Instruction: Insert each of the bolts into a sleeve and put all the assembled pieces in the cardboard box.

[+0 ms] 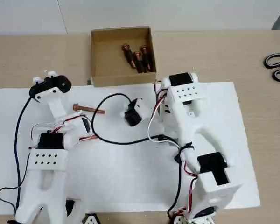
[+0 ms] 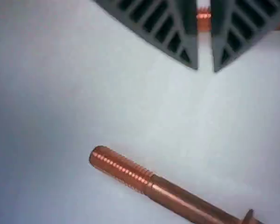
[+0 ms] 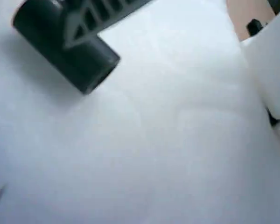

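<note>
A copper bolt [image 1: 88, 109] [image 2: 168, 191] lies on the white sheet, between the arms and in front of the cardboard box [image 1: 97, 56]. The box holds three bolts in sleeves [image 1: 138, 58]. My left gripper [image 2: 205, 69] hangs just off the bolt's threaded end, its dark fingers [image 2: 177, 35] shut to a narrow slit. An orange strip shows through that slit, and I cannot tell what it is. My right gripper [image 1: 132, 112] is shut on a black sleeve [image 1: 130, 117] [image 3: 70, 58] close above the sheet, right of the bolt.
The white sheet [image 1: 130, 182] covers the middle of the wooden table. A black cable [image 1: 112, 140] loops across the sheet between the arms. Scissors [image 1: 277, 66] lie at the table's far right. A white arm part [image 3: 270, 70] stands near the sleeve.
</note>
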